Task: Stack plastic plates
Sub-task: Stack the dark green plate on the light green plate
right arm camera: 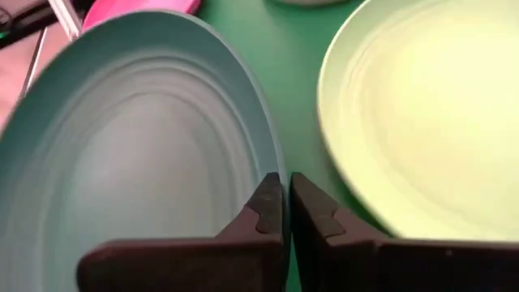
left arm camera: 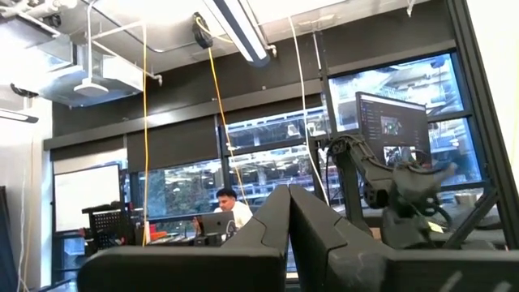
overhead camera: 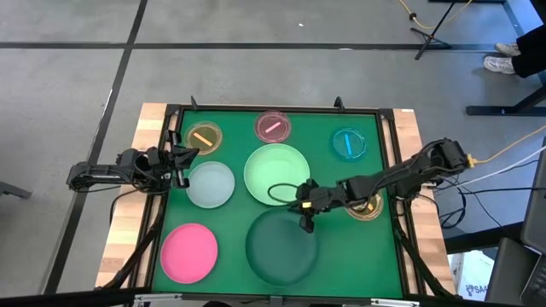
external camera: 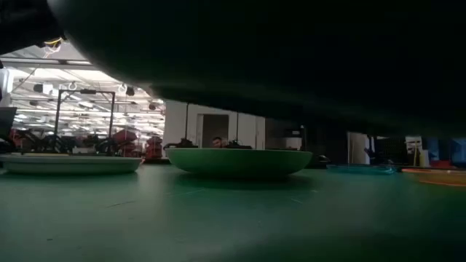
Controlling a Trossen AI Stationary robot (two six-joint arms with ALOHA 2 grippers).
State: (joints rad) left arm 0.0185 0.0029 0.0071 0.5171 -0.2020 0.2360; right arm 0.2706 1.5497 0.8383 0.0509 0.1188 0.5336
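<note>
The large dark green plate (overhead camera: 277,251) sits near the mat's near edge. In the right wrist view the dark green plate (right arm camera: 138,146) fills the space beside the large light green plate (right arm camera: 422,113). My right gripper (overhead camera: 305,225) is shut on its far rim. The light green plate (overhead camera: 273,166) lies flat on its base at mid-mat. In the low view the dark underside of the dark green plate (external camera: 291,58) hangs raised and slanted above the mat. My left gripper (overhead camera: 183,162) waits shut at the mat's left edge, touching nothing. My right gripper (right arm camera: 285,191) pinches the dark green plate's rim (right arm camera: 272,162) on the side nearest the light green plate. One finger is over the plate's inner face and one is outside. The fingers come from above, slanting toward the mat's left side. The plate is raised and tilted.
The medium pale blue-white plate (overhead camera: 210,184) and the hot pink plate (overhead camera: 189,252) lie on the mat's left half. Small amber (overhead camera: 203,136), pink (overhead camera: 273,126) and cyan (overhead camera: 349,143) plates line the far side. Another small plate (overhead camera: 368,209) lies under the right arm.
</note>
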